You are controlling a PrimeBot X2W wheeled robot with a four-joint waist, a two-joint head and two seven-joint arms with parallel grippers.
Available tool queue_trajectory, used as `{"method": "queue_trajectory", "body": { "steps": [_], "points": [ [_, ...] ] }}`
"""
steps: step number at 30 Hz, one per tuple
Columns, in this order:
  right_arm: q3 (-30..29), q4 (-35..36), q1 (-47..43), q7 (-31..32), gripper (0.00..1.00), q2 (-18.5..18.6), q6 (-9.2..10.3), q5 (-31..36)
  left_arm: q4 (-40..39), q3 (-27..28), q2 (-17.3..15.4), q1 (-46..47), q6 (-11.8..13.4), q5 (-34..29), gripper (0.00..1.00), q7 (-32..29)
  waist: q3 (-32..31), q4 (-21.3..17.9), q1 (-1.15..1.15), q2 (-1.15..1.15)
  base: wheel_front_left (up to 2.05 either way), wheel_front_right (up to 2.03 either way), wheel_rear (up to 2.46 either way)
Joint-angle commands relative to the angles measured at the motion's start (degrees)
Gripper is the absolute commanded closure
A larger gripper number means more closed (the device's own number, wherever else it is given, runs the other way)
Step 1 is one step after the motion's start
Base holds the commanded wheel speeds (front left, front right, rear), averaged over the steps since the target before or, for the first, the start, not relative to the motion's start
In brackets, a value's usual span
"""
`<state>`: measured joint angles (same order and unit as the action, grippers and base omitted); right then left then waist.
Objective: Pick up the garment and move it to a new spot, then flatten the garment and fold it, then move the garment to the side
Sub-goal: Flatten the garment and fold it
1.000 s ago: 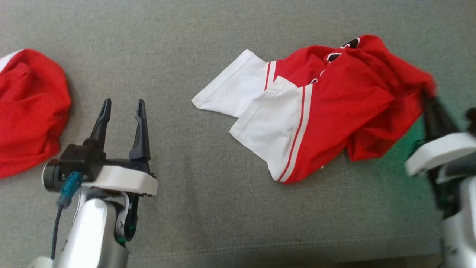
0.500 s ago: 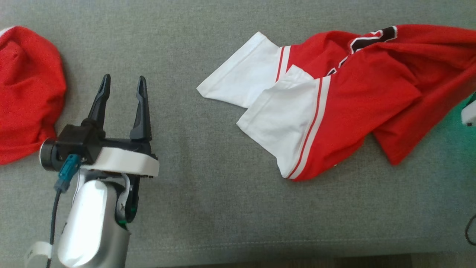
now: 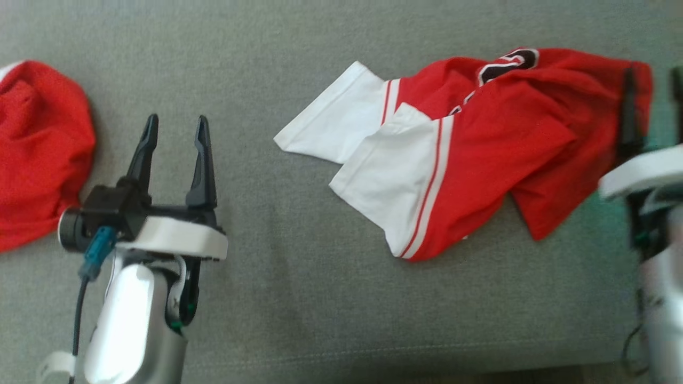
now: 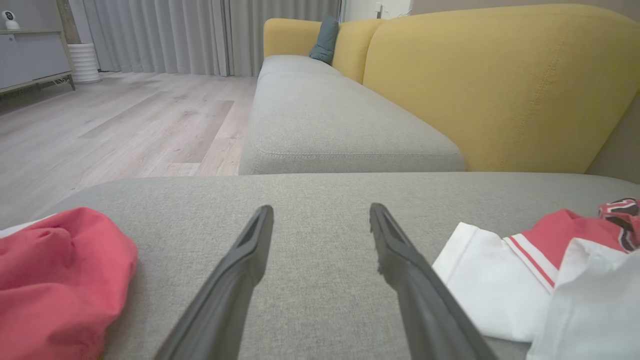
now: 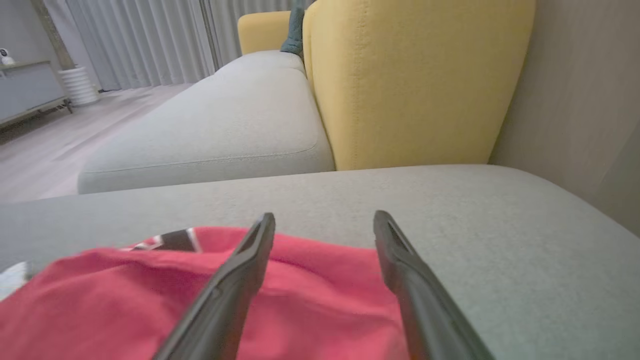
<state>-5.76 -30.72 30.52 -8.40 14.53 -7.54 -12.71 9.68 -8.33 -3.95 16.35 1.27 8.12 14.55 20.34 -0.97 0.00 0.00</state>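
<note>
The garment (image 3: 507,138) is a red jersey with white sleeves and a black-and-white patch, lying crumpled on the grey cushion (image 3: 320,298) right of centre. Its white sleeve (image 4: 500,280) shows at the right of the left wrist view. My right gripper (image 3: 653,74) stands open at the garment's right end, its left finger over the red cloth. In the right wrist view the red cloth (image 5: 100,300) lies under and between the spread fingers of the right gripper (image 5: 325,216). My left gripper (image 3: 177,120) is open over bare cushion, well left of the garment, with nothing between its fingers (image 4: 250,260).
A second red cloth heap (image 3: 37,154) lies at the cushion's left edge, just left of my left gripper. The cushion's front seam (image 3: 341,354) runs along the bottom. A yellow backrest (image 4: 500,85) and another grey seat (image 4: 325,120) stand beyond.
My right gripper has opened and let go of the garment's right end, which now rests stretched out on the cushion. The head camera shifted. The left arm stayed put.
</note>
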Motion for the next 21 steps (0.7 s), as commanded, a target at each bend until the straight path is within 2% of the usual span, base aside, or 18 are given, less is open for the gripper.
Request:
{"method": "queue_trajectory", "body": {
  "steps": [1, 6, 11, 21],
  "points": [
    [2.14, 3.87, -2.72, -0.41, 0.0, -0.78, 0.05, -0.55, -1.48, 2.3, -0.9, -0.83, 0.1, -0.63, 0.0, 0.45, -1.61, -0.94, 0.0, 0.0, 0.0, 0.0, 0.0],
    [5.48, 15.69, -10.83, 2.16, 0.0, -4.36, 0.05, -0.51, -1.66, 2.85, -1.07, -3.03, 0.37, -0.63, 0.0, 0.45, -4.29, -2.04, 0.0, 0.0, 0.0, 0.0, 0.0],
    [6.97, 23.33, -16.56, 5.78, 0.0, -6.28, 0.05, -0.01, -1.52, 2.73, -1.07, -4.53, 0.33, -0.58, 0.0, 0.45, -6.37, -2.11, 0.0, 0.0, 0.0, 0.0, 0.0],
    [7.15, 30.6, -21.99, 9.85, 0.0, -8.01, 0.05, 0.4, -1.46, 2.34, -1.47, -6.22, 0.3, -0.52, 0.0, 0.45, -8.11, -2.12, 0.0, 0.0, 0.0, 0.0, 0.0]
  ]
}}
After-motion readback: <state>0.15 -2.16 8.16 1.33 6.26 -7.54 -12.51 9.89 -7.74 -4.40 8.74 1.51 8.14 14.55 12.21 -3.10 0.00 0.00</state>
